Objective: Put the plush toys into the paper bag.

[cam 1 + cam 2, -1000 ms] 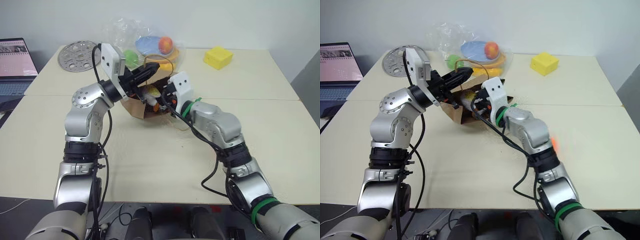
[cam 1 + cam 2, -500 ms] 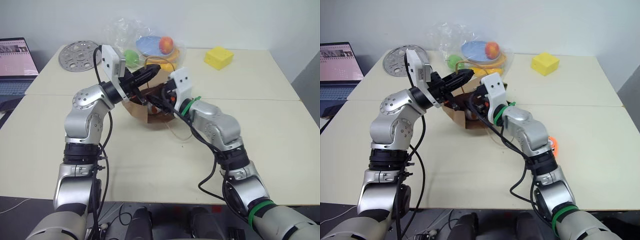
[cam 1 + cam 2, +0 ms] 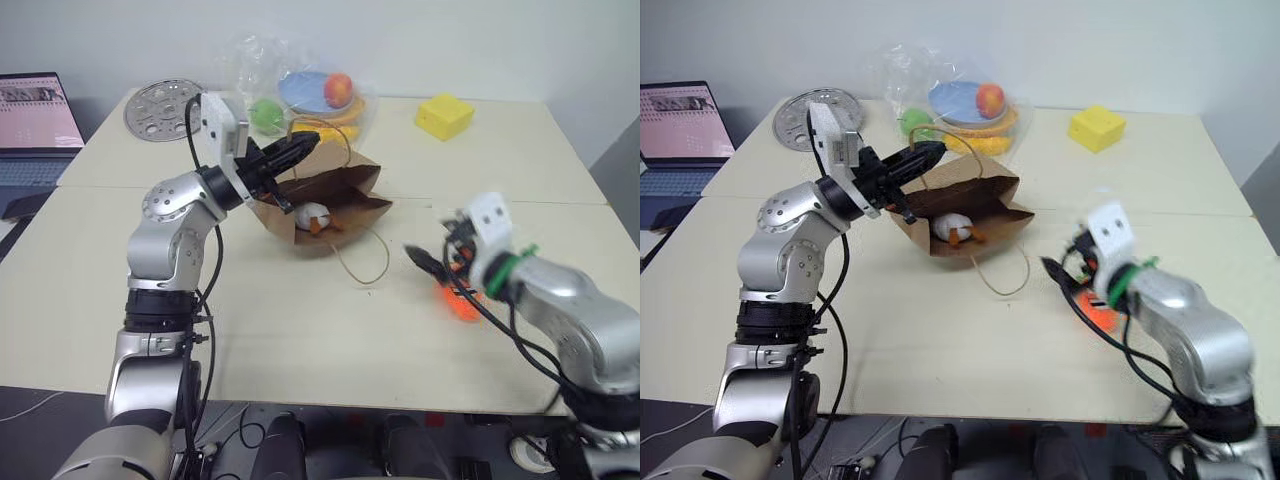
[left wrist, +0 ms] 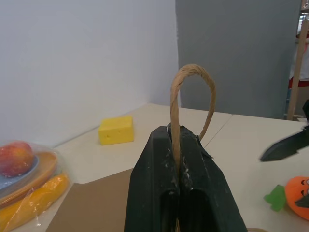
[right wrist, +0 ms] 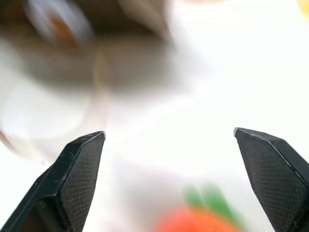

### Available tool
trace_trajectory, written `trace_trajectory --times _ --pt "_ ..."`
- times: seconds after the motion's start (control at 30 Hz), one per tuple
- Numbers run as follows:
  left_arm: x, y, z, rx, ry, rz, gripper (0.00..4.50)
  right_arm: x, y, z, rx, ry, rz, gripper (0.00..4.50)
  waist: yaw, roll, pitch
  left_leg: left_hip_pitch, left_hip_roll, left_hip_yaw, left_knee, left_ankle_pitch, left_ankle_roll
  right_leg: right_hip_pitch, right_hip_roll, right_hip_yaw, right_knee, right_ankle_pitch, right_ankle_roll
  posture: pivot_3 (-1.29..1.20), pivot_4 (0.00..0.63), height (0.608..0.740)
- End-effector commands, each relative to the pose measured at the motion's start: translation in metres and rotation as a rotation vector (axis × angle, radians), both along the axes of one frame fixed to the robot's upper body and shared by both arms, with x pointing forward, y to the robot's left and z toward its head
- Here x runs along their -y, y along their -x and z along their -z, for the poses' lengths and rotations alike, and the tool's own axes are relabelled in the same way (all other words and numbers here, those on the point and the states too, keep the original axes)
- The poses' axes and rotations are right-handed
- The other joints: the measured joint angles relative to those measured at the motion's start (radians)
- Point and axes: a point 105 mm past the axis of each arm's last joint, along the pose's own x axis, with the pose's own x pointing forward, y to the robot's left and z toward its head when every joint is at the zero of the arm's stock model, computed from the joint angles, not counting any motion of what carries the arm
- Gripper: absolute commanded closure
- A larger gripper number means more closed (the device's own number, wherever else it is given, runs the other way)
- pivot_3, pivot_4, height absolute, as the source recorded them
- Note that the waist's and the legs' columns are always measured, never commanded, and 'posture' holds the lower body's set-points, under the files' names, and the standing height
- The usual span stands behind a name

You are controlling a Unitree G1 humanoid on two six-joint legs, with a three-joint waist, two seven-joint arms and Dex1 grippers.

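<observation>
Lying open, paper bag [image 3: 970, 215] holds egg toy [image 3: 956, 228]; carrot [image 3: 1102, 314] outside

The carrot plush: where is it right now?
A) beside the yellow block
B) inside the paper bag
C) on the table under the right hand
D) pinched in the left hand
C: the orange carrot plush lies on the table beneath the open right hand, while the egg plush sits in the paper bag.
</observation>
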Motion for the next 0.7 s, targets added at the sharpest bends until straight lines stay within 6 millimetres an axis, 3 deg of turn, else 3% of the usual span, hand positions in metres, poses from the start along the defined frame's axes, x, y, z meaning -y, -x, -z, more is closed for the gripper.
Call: trace_trajectory --times 0.03,0.2,0.6,0.7 --pt "0.003 0.007 -0.013 0.057 0.008 0.024 4.5 0.012 0.012 -0.011 0.084 0.009 0.061 0.02 -0.009 0.0 0.0 0.0 0.0 0.0 0.0 0.0 0.0 0.0 0.0 0.0 0.0 0.0 0.0 0.0 0.15 0.74" --pt "0.003 0.007 -0.014 0.056 0.002 0.031 4.5 0.022 0.022 0.002 0.062 0.094 0.107 0.02 -0.009 0.0 0.0 0.001 0.0 0.001 0.002 0.0 0.0 0.001 0.0 0.001 0.0 0.0 0.0 0.0 0.15 0.74" --pt "0.004 0.008 -0.014 0.059 0.001 0.036 4.5 0.021 0.035 0.027 -0.068 0.031 0.216 0.02 -0.006 0.0 0.0 0.001 0.0 0.0 0.001 0.0 0.0 0.002 0.0 0.0 0.0 0.0 0.0 0.0 0.15 0.74" --pt "0.004 0.008 -0.014 0.058 -0.001 0.036 4.5 0.022 0.038 0.031 -0.072 0.058 0.205 0.58 -0.005 0.0 0.0 0.001 0.0 0.0 0.001 0.0 0.0 0.002 0.0 0.0 0.0 0.0 0.0 0.0 0.15 0.74"
